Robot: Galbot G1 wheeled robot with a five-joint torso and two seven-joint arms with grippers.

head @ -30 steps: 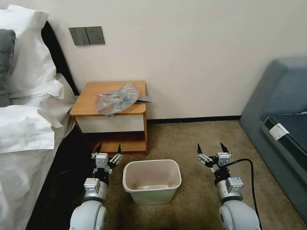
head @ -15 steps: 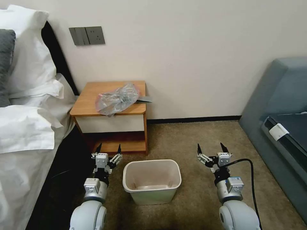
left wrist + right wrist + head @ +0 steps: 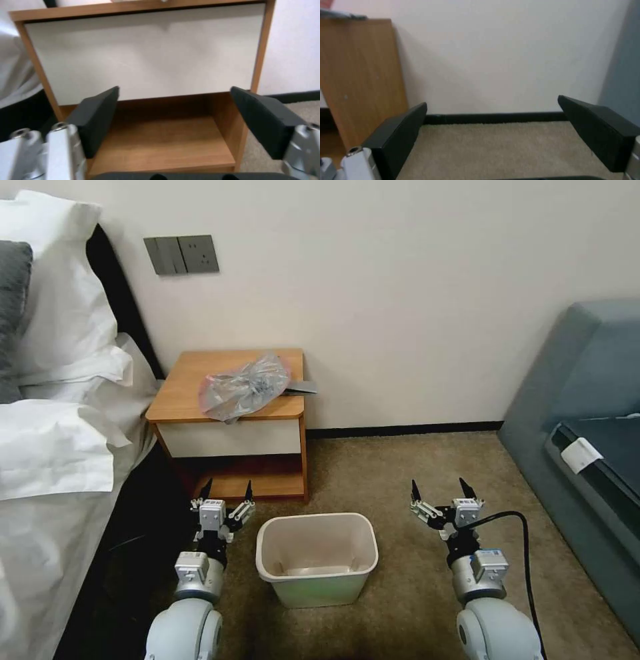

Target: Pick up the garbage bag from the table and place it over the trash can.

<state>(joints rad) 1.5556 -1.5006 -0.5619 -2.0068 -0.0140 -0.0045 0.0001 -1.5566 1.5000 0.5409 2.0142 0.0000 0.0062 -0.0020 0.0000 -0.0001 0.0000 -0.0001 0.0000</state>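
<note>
So there's the bed (image 3: 60,460) along the left, and right beside it the nightstand (image 3: 193,380) against the wall. The crinkled garbage bag (image 3: 243,387) is lying on its top, toward the front right corner, hanging a bit over the front edge. The cream trash can (image 3: 317,557) sits on the carpet in front, standing upright. The left gripper (image 3: 227,488) hovers low by the nightstand's shelf, fingers spread wide, nothing in them. Same deal for the right gripper (image 3: 440,488) on the bin's other side.
</note>
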